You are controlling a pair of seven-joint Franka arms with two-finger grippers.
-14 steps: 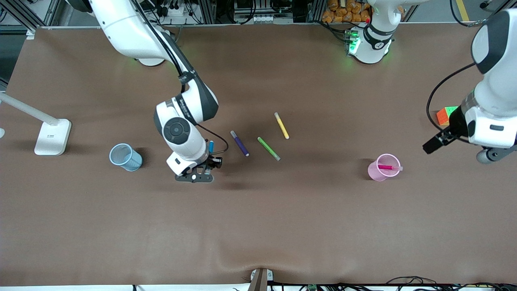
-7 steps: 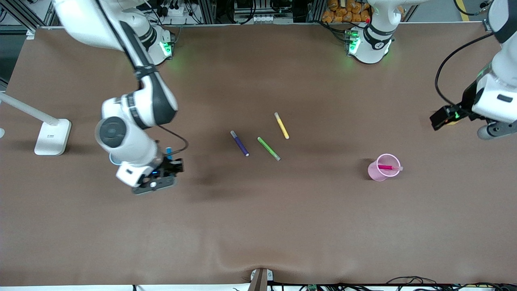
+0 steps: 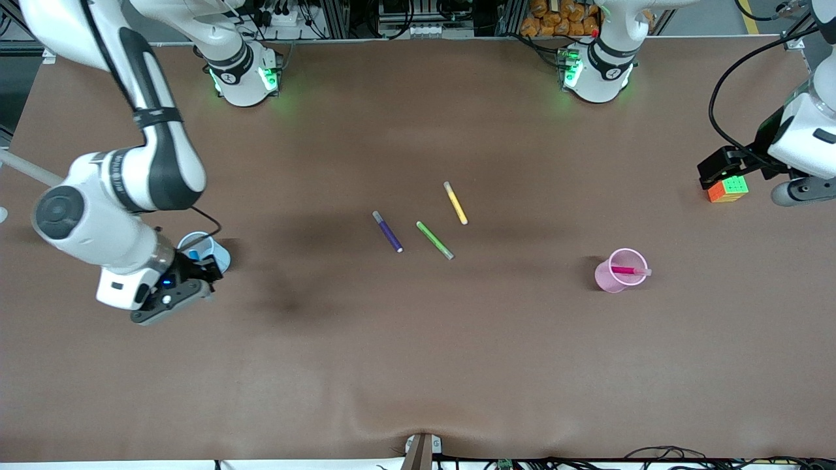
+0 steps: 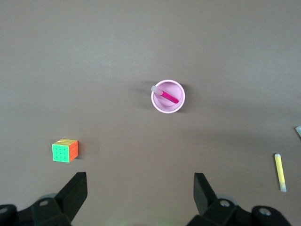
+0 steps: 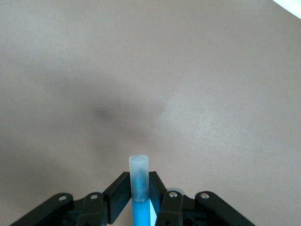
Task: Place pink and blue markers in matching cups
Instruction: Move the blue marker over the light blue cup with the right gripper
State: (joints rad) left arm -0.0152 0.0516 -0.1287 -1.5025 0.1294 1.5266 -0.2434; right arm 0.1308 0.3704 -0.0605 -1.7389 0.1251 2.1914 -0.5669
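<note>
My right gripper (image 3: pixel 198 264) is shut on the blue marker (image 3: pixel 194 253) and holds it upright over the light blue cup (image 3: pixel 219 258), which it partly hides. In the right wrist view the marker (image 5: pixel 139 209) stands between the closed fingers (image 5: pixel 120 193), greyish cap outward, and the cup is out of view. The pink cup (image 3: pixel 612 274) stands toward the left arm's end with the pink marker (image 3: pixel 628 269) in it; the left wrist view shows cup (image 4: pixel 175 104) and marker (image 4: pixel 169 97) too. My left gripper (image 3: pixel 715 171) is open and empty, raised above a colour cube, its fingers (image 4: pixel 75 190) wide apart.
A purple marker (image 3: pixel 388 231), a green marker (image 3: pixel 434 239) and a yellow marker (image 3: pixel 455 202) lie mid-table. A colour cube (image 3: pixel 727 189) sits at the left arm's end, also in the left wrist view (image 4: pixel 65 150). A white stand pole (image 3: pixel 26 168) crosses behind the right arm.
My right arm has carried the blue marker from beside the purple marker toward the right arm's end, to over the blue cup. My left arm has drawn back, uncovering the cube.
</note>
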